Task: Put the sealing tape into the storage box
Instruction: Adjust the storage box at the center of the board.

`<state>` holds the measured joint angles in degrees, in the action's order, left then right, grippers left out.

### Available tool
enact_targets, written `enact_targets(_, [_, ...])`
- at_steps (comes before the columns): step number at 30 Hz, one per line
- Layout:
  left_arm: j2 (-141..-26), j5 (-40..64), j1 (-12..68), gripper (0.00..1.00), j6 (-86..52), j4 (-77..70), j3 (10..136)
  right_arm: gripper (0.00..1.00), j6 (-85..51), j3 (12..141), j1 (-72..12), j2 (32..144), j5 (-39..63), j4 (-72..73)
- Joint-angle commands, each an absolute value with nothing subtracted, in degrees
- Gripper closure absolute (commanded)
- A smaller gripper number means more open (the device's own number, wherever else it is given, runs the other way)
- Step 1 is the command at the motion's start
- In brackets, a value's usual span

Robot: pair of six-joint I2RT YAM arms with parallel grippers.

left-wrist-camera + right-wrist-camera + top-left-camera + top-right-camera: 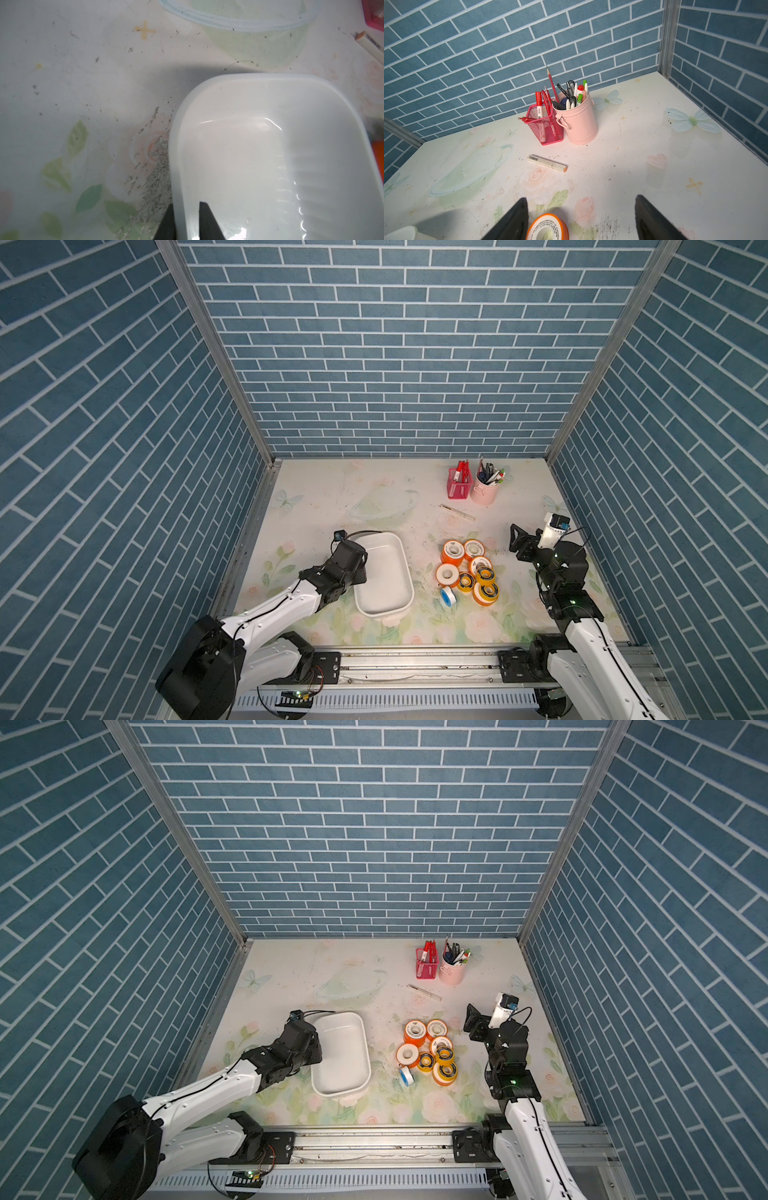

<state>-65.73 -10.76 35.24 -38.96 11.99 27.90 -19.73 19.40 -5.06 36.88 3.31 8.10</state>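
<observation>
The left gripper [186, 207] is closed on the box [207, 83] wall, low in the left wrist frame. The right gripper [581, 199] is open, with a spool [548, 226] between its fingers at the bottom edge. In both top views the tape [447, 573] sits clustered right of the box, lower centre.

Red mesh basket [459, 489] beside pink pen cup [483, 494]; white marker [457, 512] lying nearby.

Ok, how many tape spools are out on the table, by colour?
Orange spools with white faces: 5
Spools with yellow-and-black faces: 3
Blue spool: 1
Total: 9, none in the storage box.
</observation>
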Motion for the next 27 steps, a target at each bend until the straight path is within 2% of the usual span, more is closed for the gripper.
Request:
enact_targets(1, [-68.2,-11.7,36.6,0.91,-38.5,10.8,30.8,0.20,-21.2,19.3,-5.4,37.3,4.0,8.2])
enact_targets(5, [-72.2,-12.5,37.9,1.00,-37.9,10.3,33.7,0.20,-21.2,19.4,-5.4,37.8,4.0,8.1])
enact_targets(15, [-83.2,-12.9,38.3,1.00,-36.2,9.4,44.3,0.20,-21.2,19.4,-5.4,38.3,4.0,8.2])
enact_targets(21, [-84.5,-13.3,38.3,1.00,-35.9,9.5,44.9,0.20,-21.3,19.5,-5.4,39.0,4.0,8.3])
enact_targets(22, [-84.3,-13.6,38.3,0.99,-35.9,9.6,44.8,0.20,-21.2,19.5,-5.4,39.1,4.0,8.3])
enact_targets(25, [-83.7,-13.7,38.3,0.82,-35.6,9.8,44.3,0.20,-21.3,19.6,-5.4,39.3,4.0,8.3])
enact_targets(27, [-83.0,-14.0,38.3,0.78,-35.4,10.2,44.1,0.20,-21.3,19.5,-5.4,39.3,4.0,8.2])
